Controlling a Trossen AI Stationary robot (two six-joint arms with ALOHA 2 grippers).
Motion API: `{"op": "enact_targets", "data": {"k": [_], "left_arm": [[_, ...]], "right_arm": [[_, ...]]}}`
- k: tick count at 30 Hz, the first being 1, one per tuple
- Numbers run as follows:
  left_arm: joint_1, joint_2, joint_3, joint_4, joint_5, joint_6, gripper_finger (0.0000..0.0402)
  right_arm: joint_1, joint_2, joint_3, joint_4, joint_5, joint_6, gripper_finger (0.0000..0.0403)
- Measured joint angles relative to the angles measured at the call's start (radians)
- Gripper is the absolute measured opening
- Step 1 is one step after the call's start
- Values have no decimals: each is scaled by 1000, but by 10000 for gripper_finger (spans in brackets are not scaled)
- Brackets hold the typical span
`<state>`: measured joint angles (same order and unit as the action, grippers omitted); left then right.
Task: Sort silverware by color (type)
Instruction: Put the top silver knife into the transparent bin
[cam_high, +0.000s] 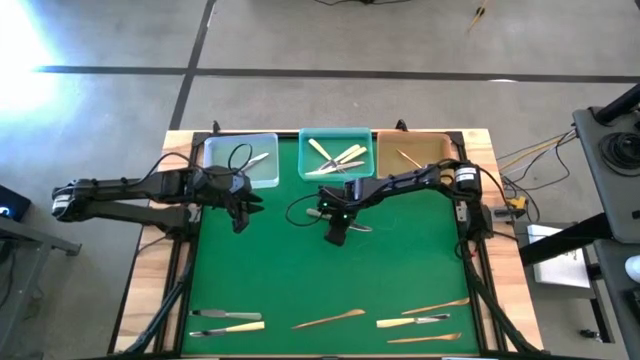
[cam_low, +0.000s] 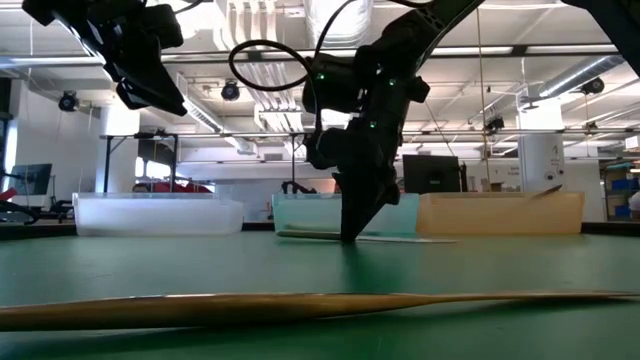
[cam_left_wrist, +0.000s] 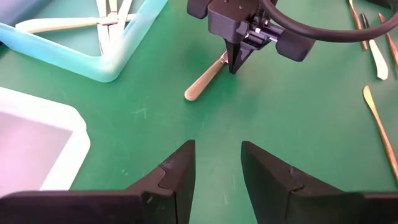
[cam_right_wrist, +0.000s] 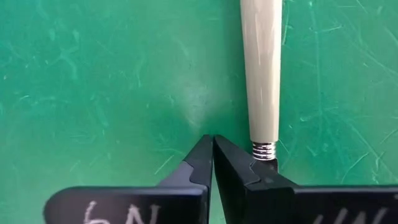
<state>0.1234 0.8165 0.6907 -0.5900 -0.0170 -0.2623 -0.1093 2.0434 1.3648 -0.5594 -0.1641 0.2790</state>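
- From above, the right gripper (cam_high: 338, 232) hung just in front of the teal tray (cam_high: 336, 133), fingertips down on the green mat (cam_high: 300, 270); the left gripper (cam_high: 240, 215) waited off to that tray's left, in front of the clear tray (cam_high: 270, 178)
- More silverware (cam_high: 340, 319) lay scattered along the mat's edge farthest from the teal tray; cream pieces (cam_high: 335, 155) sat inside it
- At table height, the right gripper (cam_low: 352, 232) touched the mat before the teal tray (cam_low: 405, 213), a long wooden piece (cam_low: 300, 303) nearest the lens
- The left wrist camera showed its own fingers (cam_left_wrist: 180, 177) apart, and a cream-handled utensil (cam_left_wrist: 204, 79) beside the teal tray (cam_left_wrist: 118, 59)
- The right wrist camera showed its fingers (cam_right_wrist: 202, 165) pressed together, the utensil's handle (cam_right_wrist: 262, 68) alongside them, not between
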Motion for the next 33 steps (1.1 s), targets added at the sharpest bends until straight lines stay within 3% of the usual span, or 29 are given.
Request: {"op": "enact_targets", "data": {"k": [9, 22, 33], "left_arm": [[1, 0, 0, 13, 0, -14, 112], [1, 0, 0, 21, 1, -47, 112], [1, 0, 0, 25, 16, -133, 112]], "right_arm": [[0, -1, 10, 0, -1, 13, 20], [-7, -1, 140, -92, -8, 34, 99], [-33, -3, 148, -94, 1, 124, 82]]}}
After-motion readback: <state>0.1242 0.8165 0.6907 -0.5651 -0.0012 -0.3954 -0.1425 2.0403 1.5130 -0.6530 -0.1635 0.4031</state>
